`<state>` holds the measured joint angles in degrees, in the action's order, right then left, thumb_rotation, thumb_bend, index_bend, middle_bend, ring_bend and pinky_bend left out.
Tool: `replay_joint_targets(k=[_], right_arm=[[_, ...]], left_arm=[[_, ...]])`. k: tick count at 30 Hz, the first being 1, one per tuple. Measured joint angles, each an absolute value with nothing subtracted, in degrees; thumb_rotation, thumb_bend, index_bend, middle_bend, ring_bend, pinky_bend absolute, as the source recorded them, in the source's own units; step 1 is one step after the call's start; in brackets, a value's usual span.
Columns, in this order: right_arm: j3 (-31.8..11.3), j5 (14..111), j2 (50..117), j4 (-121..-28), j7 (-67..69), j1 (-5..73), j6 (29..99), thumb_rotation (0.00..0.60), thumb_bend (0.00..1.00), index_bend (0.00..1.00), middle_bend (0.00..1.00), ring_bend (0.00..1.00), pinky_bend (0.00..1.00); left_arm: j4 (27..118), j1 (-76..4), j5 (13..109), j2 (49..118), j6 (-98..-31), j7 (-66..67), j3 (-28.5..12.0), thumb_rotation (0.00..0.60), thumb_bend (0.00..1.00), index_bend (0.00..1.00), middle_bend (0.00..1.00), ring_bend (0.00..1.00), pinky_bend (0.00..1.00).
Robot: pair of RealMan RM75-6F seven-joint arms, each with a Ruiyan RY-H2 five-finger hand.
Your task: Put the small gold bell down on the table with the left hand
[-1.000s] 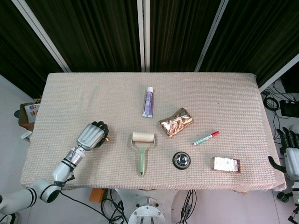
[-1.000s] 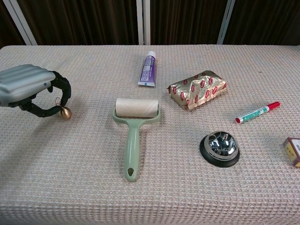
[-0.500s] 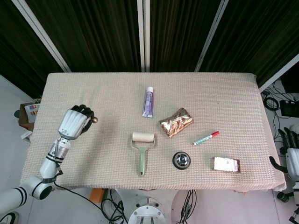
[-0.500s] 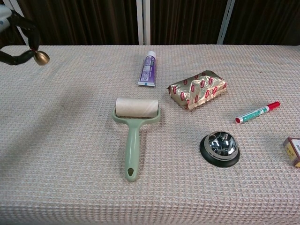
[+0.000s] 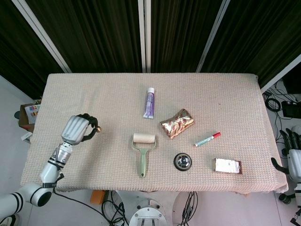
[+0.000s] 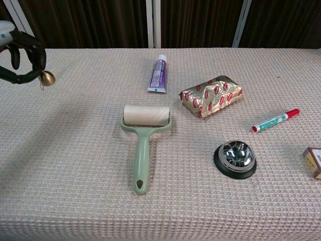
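Left hand (image 5: 76, 129) hovering over the left part of the table (image 5: 94, 94), fingers curled in, pinching the small gold bell (image 5: 99, 128) between dark fingertips. In chest view, same left hand (image 6: 17, 50) showing only at the frame's left edge, small gold bell (image 6: 47, 77) hanging at the fingertips; looking clear of the cloth, though contact hard to call from either view. Bell sitting well left of the lint roller (image 5: 142, 153), roughly level with the roller's head in head view. Right hand (image 5: 294, 157) hanging off the right edge of the table beside the cloth, mostly cut off by the frame, touching nothing visible; cannot tell how far its fingers are spread. Not appearing in chest view. Lying on the cloth: purple tube (image 5: 149, 102) near the centre toward the far side, cap pointing away; gold foil snack pack (image 5: 177, 123) just right of it and nearer; red-capped marker (image 5: 207, 139) further right, lying at an angle; black-based call bell (image 5: 183, 161) in front of the snack pack, right of the roller handle; small foil-topped box (image 5: 228, 165) near the front right corner, only partly showing in chest view (image 6: 313, 161).
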<state>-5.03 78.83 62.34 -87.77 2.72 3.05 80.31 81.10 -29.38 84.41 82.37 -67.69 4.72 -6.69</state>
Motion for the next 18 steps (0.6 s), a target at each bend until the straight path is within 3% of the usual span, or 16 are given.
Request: replay_joint_targets(k=[6, 18], right_arm=[[-4.86, 78.75, 62.61, -87.22, 3.12, 3.11, 79.91, 0.6, 0.18, 0.0, 0.0, 0.0, 0.0], [-4.8, 78.86, 62.64, -87.06, 3.16, 3.19, 79.7, 0.6, 0.18, 0.0, 0.0, 0.0, 0.0]], left_arm=[[77.69, -29.12, 84.37, 83.77, -68.92, 15.23, -5.87, 0.6, 0.46, 0.82, 0.57, 0.43, 0.56], [61.71, -28.68, 86.34, 94.09, -71.1, 17.43, -3.09, 0.6, 0.46, 0.82, 0.56, 0.42, 0.55]])
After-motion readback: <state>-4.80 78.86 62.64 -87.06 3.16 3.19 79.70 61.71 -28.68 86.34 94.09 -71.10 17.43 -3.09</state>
